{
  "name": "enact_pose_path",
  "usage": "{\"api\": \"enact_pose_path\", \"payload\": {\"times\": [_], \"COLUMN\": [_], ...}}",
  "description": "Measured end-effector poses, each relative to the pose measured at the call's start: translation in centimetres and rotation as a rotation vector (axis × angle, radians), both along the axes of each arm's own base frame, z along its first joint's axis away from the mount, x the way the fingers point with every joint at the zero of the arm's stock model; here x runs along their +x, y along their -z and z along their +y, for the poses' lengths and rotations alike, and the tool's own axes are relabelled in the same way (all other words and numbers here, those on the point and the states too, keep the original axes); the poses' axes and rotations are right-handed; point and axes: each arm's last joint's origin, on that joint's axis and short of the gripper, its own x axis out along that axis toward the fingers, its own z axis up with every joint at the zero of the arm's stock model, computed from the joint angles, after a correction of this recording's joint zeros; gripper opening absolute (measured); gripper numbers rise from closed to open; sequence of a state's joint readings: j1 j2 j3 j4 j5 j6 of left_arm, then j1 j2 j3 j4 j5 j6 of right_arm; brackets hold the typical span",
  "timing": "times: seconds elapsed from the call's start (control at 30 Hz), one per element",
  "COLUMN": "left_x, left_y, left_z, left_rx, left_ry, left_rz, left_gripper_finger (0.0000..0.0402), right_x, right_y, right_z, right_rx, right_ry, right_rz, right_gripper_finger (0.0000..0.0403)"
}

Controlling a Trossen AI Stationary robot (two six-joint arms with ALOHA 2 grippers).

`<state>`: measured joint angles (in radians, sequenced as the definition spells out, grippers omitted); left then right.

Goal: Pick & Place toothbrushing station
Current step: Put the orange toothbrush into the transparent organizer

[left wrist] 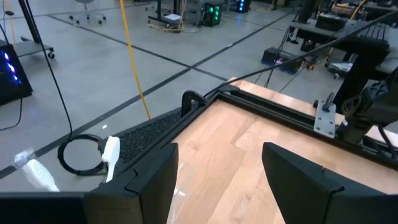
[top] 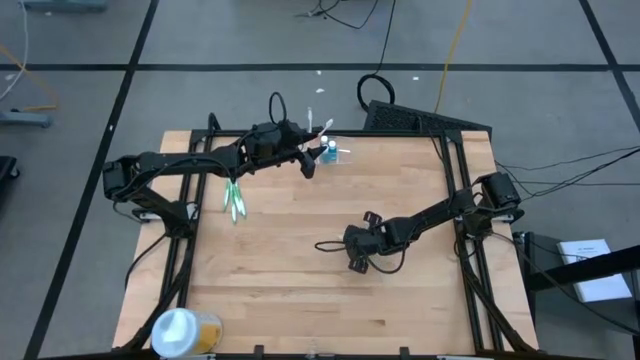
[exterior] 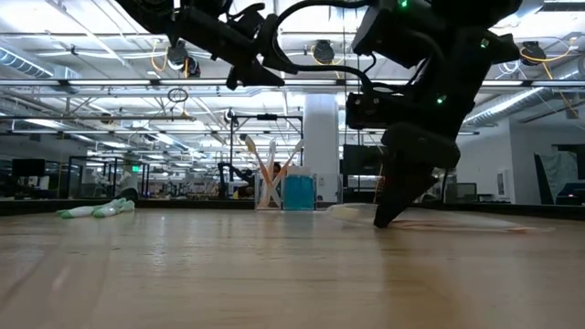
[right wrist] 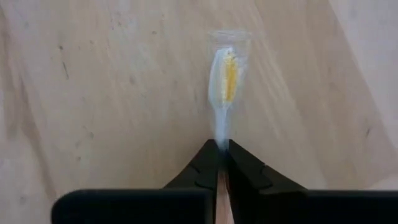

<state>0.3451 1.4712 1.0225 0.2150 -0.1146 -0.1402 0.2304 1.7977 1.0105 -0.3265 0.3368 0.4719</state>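
The toothbrushing station is a small clear holder at the table's far edge, with a blue cup and white brushes standing in it; the low view shows it as well. My left gripper hangs open in the air just beside it, nothing between its fingers. Near the table's middle, my right gripper is shut on a white toothbrush with yellow bristles under a clear cap. Its fingertips are down at the tabletop. My right gripper pinches the toothbrush's thin neck, just behind the capped head, between its two fingers. The fingers slant down from above and lie along the brush. The head sticks out past the fingertips and lies on the table.
Green brushes or tubes lie at the table's left. A round white-and-yellow tub sits at the near left corner. A dark cable loop trails beside my right gripper. Bare wood lies between the two grippers.
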Motion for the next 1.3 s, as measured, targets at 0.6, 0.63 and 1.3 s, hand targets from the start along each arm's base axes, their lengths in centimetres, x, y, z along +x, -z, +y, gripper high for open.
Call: {"api": "enact_pose_path", "payload": {"times": [0.6,0.63,1.3], "left_x": [1.2,1.5,7.4], "left_y": [2.0,2.6,8.3], "left_z": [0.6,0.7,-1.6], "left_rx": [0.12,0.13,0.168], "left_ry": [0.053,0.069,0.426], "left_rz": [-0.029,-0.056,-0.371], "left_gripper_finger": [0.0241,0.0241,0.0241], "right_x": [-5.6,-6.1,-8.6], "right_y": [-6.9,-7.0,-7.5], "right_z": [-10.1,-10.7,-11.3], "right_rx": [-0.415,-0.407,-0.325], "right_ry": [0.143,0.149,-0.002], "right_rz": [-0.504,-0.57,-1.026], "right_gripper_finger": [0.0001,0.0001,0.0001]}}
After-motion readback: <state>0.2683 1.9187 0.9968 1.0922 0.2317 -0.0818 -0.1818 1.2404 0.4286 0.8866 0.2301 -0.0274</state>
